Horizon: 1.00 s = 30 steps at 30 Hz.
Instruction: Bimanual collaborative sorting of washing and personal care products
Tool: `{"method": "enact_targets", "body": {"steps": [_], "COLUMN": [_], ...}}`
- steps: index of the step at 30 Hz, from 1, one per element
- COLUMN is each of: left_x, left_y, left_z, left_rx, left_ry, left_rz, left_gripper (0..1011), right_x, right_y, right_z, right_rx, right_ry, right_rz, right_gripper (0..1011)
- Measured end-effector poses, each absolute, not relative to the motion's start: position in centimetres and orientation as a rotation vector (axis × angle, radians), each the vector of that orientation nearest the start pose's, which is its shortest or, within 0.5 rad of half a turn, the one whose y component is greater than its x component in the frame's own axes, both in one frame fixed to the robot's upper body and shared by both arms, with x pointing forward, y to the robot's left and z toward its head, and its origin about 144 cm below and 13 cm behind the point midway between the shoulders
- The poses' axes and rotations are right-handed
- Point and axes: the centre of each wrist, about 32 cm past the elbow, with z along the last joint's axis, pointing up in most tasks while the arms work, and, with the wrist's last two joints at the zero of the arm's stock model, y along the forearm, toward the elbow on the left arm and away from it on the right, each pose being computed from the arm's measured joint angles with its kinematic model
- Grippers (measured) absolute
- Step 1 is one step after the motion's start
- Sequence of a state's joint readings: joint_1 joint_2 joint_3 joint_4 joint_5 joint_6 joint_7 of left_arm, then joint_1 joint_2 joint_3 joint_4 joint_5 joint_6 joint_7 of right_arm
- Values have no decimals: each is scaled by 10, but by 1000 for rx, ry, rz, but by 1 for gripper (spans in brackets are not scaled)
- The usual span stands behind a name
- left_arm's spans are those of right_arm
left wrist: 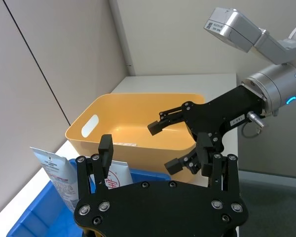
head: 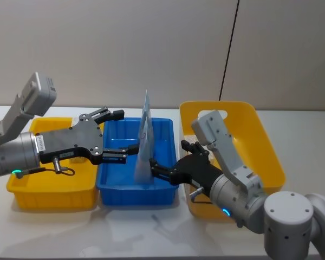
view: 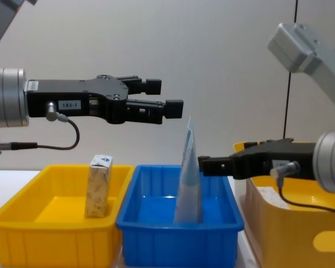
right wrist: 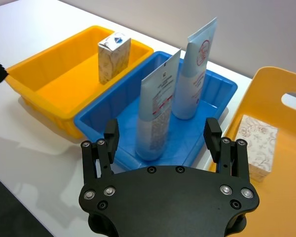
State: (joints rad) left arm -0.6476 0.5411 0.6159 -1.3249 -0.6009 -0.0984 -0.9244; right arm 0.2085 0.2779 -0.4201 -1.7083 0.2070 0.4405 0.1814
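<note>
Hovering above the blue bin (head: 134, 196), the left tool (head: 124, 132) is released, with nothing between its jaws. The right tool (head: 168, 157) is likewise released and empty, positioned low at that bin's right edge, just beside the tubes. Two pale-blue tapering tubes are counted, the first tube (right wrist: 155, 113) and the second tube (right wrist: 193, 74), both upright inside the blue bin. One speckled carton (view: 99, 187) is stood in the left yellow bin (head: 51, 197). One marbled box (right wrist: 256, 145) is laid in the right yellow bin (head: 271, 157). Three bins are set side by side on the worktop (head: 124, 230).
</note>
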Motion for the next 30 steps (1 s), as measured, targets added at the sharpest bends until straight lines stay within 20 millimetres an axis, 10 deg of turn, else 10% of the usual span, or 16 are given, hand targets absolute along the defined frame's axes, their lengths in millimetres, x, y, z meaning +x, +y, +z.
{"method": "enact_targets", "body": {"steps": [30], "left_x": [589], "left_y": [264], "left_z": [1266], "left_rx": [50], "left_ry": [-233], "left_rz": [279], "left_gripper": [1002], "right_x": [494], "right_y": [-121], "right_z": [1207], "right_rx": [-287], "right_ry": [29], "right_rz": [-1072], "right_gripper": [1002]}}
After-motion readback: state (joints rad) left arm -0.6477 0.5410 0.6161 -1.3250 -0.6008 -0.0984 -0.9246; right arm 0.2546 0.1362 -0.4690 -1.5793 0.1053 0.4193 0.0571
